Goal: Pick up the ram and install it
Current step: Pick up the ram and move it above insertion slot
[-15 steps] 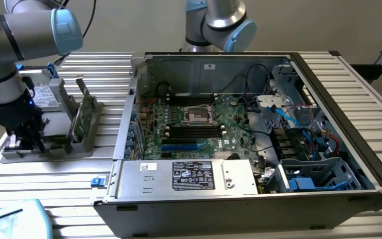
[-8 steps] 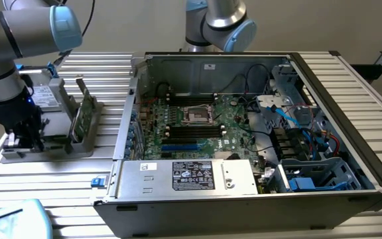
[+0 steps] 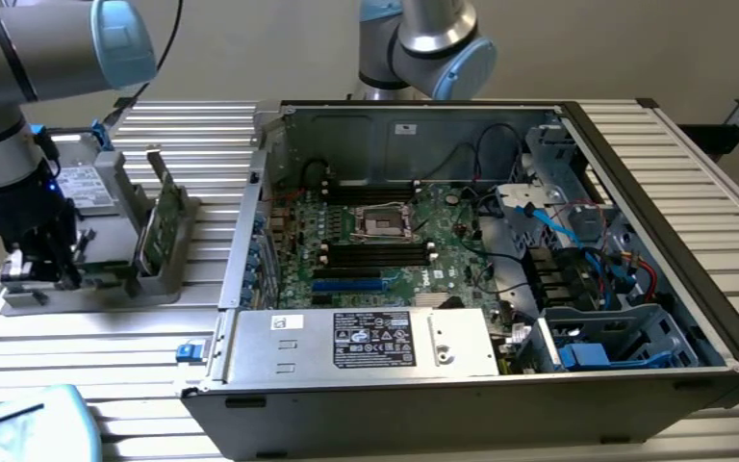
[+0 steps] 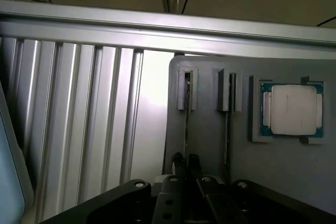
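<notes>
- Task status: by my judgement you are watching an early stage. The pick-up is not yet done and the installing is all left to do.
- Ram [image 3: 155,217]: it is standing on edge in the grey holder [image 3: 100,294], near the table's [image 3: 88,356] edge at the exterior view's left. It is just beside the open computer case [image 3: 472,404].
- Memory slots [image 3: 372,255]: these are lying dark on the motherboard inside the case and are showing you no green stick.
- Gripper [image 3: 43,268]: it is hanging low over the holder's side away from the case. In the wrist view it is in line with a narrow slot [image 4: 187,90], and the processor chip [image 4: 291,109] is lying nearby.
- Gripper state: it is nearly closed, but you cannot tell whether it is gripping anything.
</notes>
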`<state>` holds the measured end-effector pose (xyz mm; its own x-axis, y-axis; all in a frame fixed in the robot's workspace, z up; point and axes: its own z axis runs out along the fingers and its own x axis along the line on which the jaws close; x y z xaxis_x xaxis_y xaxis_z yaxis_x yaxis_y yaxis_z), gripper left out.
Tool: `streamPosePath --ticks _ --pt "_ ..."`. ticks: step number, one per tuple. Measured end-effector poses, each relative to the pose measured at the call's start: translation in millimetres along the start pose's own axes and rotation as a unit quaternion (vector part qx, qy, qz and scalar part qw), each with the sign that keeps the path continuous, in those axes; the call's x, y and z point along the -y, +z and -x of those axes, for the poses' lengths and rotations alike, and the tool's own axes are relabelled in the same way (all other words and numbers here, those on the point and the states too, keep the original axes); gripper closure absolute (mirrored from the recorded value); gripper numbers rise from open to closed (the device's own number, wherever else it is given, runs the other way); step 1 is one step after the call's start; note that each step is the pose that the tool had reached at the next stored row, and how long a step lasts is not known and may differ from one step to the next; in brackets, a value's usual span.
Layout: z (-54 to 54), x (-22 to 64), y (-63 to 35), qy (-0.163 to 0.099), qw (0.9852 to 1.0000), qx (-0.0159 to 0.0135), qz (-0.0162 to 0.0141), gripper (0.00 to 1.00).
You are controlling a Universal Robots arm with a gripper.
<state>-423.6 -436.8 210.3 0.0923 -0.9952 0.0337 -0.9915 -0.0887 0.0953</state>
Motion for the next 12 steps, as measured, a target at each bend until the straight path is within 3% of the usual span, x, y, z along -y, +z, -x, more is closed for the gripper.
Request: streamPosePath --ticks 6,12 --pt "-0.5 -0.6 -12.8 0.0 1.0 0.0 0.0001 0.86" --pt "-1.7 1.9 -36.9 0.0 1.0 0.0001 0.0021 0.86"
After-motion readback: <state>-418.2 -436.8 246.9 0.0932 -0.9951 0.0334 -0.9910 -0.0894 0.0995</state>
